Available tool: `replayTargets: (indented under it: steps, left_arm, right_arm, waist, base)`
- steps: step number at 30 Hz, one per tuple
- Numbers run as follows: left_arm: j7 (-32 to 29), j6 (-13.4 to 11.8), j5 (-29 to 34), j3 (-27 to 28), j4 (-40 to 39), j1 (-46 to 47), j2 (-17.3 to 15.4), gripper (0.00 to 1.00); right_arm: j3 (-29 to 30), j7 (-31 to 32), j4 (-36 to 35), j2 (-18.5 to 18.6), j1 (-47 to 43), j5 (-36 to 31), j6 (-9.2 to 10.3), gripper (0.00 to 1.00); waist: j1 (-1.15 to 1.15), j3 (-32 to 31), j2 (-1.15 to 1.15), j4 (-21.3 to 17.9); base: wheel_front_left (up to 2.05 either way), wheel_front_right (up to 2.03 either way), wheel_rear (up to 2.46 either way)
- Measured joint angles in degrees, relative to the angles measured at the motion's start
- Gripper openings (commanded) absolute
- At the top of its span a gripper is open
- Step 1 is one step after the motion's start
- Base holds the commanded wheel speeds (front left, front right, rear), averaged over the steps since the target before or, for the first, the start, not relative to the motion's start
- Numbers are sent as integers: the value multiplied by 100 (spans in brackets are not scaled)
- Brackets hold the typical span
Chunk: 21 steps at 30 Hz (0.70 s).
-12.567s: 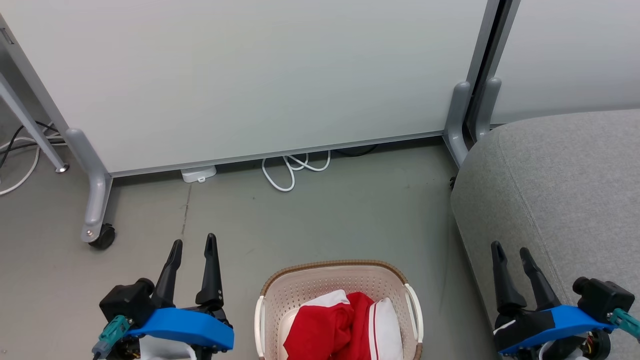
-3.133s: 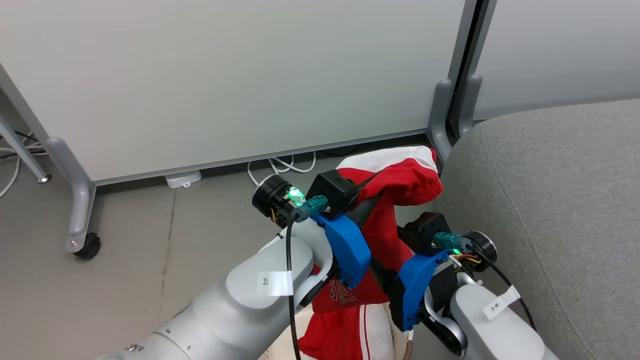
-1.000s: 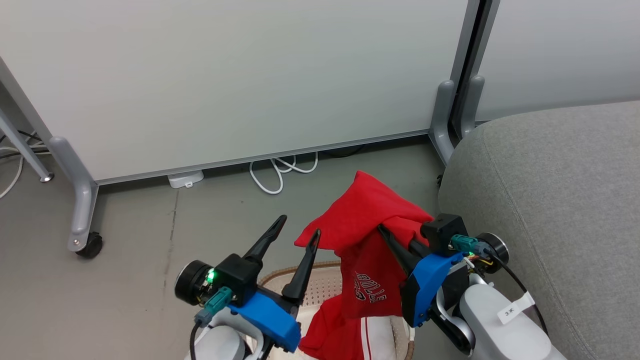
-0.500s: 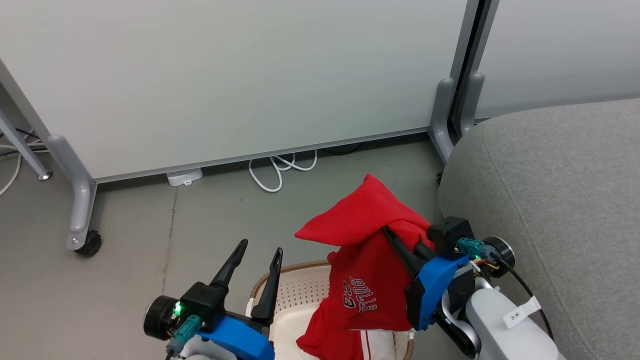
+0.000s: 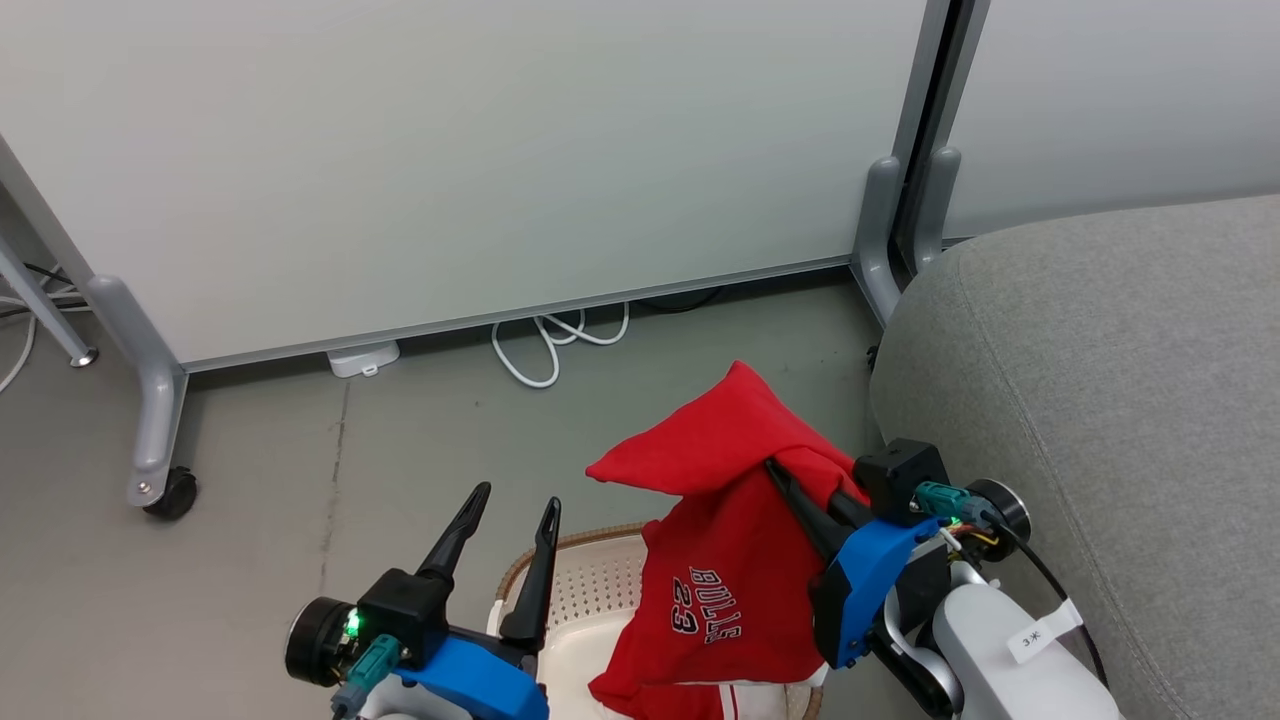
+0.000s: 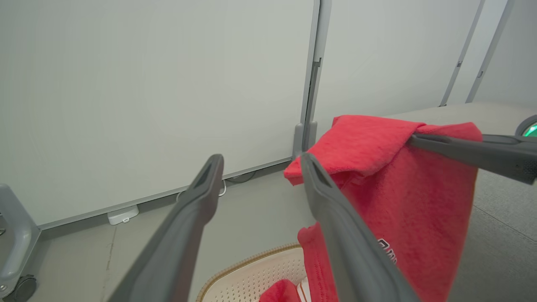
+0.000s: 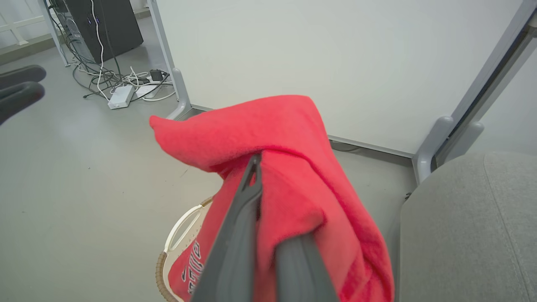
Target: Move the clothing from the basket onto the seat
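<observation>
Open grey floor [image 5: 400, 440] runs from the basket [image 5: 585, 590] up to the white partition panel [image 5: 450, 150]. Along the panel's foot lie a white cable loop [image 5: 545, 350] and a small white box [image 5: 362, 357]. A castered leg [image 5: 160, 440] stands far left, and two grey posts [image 5: 880, 230] stand at the seat's far corner.

The seat [image 5: 1100, 380] takes up the right side. Its rounded front edge drops to the floor behind the right arm. A narrow strip of floor shows between the seat edge and the hanging cloth.

The right gripper [image 5: 778, 475] has its jaws closed on the clothing [image 5: 725, 540], a red garment lettered "BULLS 23". It is pinched at a fold near the top. One corner flops over the fingers toward the left, and the rest hangs down over the basket's right half. The hem overlaps the basket rim in the head view. The garment is raised and beside the seat, not on it. In the right wrist view both fingers [image 7: 235, 235] bury into the red cloth, with the seat to the right.

The left gripper [image 5: 515, 497] has its jaws wide apart and holds nothing. It hovers over the basket's left rim, tips pointing at the panel, with the garment just to its right and not touching.

More red and white striped cloth [image 5: 722, 700] lies in the basket under the held piece.
</observation>
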<state>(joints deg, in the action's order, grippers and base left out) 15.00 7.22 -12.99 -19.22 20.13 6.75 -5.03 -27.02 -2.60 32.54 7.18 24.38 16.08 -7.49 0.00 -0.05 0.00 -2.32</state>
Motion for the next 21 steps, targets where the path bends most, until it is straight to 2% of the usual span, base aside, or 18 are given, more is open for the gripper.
replayTargets:
  steps: [10, 21]
  left_arm:
    - [0, 15, -20, -77, -33, -21, -16, 100]
    - [3, 15, -21, -45, -96, -7, -10, 100]
  right_arm:
    - [11, 38, -76, 2, -31, -10, 0, 0]
    - [2, 53, -163, 4, -67, -42, 0, 0]
  waist:
    - [0, 27, 0, -301]
    - [0, 122, 0, -1103]
  base:
    - [0, 0, 0]
    - [0, 0, 0]
